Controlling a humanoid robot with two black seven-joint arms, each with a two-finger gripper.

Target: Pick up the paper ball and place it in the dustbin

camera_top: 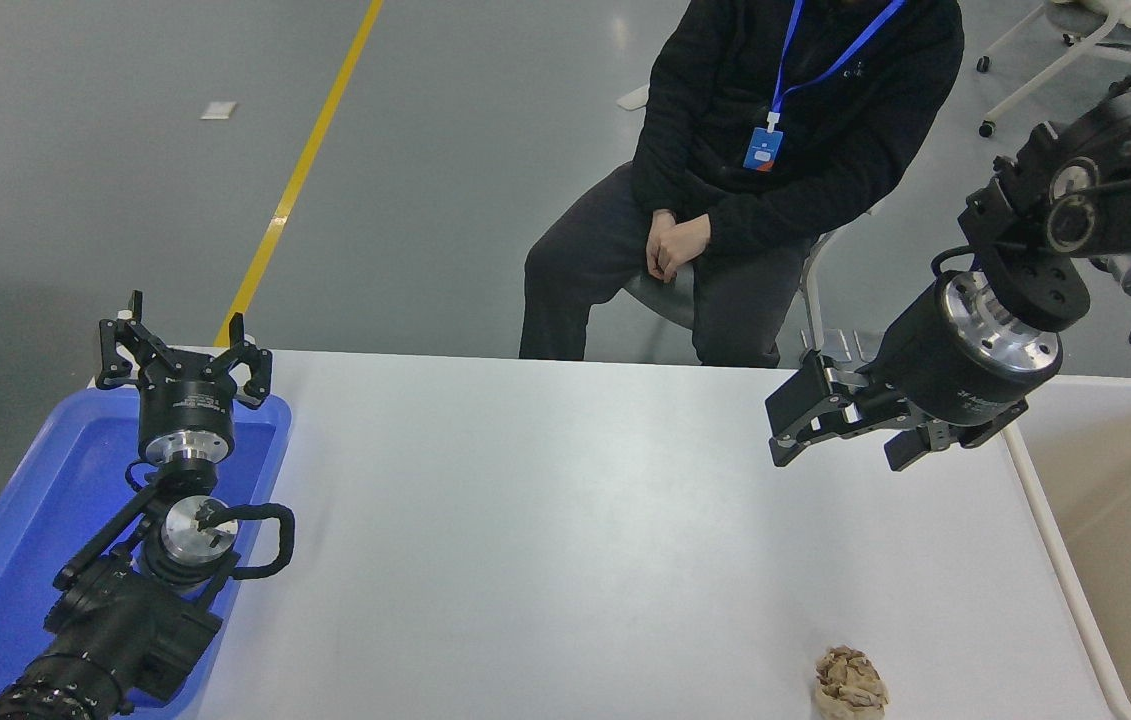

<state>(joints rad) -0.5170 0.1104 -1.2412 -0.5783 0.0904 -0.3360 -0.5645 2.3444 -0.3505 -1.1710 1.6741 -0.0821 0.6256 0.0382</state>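
The paper ball (851, 682), a crumpled tan wad, lies on the white counter (545, 540) near its near edge, toward the right side, untouched and clear of both arms. The dustbin (1055, 520), beige with a pale rounded rim, stands against the counter's right end, only partly in view; the ball rests a little to the left of its rim, apart from it. The right pincer (805, 425) hangs above the far right part of the counter, just left of the dustbin's far corner, pointing almost straight down; it is well apart from the ball and holds nothing. Its fingers are spread. The left pincer (183, 345) is parked at the lower left over the far end of a shallow blue tray (15, 540), its fingers spread wide and empty. The tray sits at the counter's left end. A person (765, 150) in dark clothing with a blue lanyard sits beyond the counter's far side, hands (673, 240) clasped in the lap, away from the counter.
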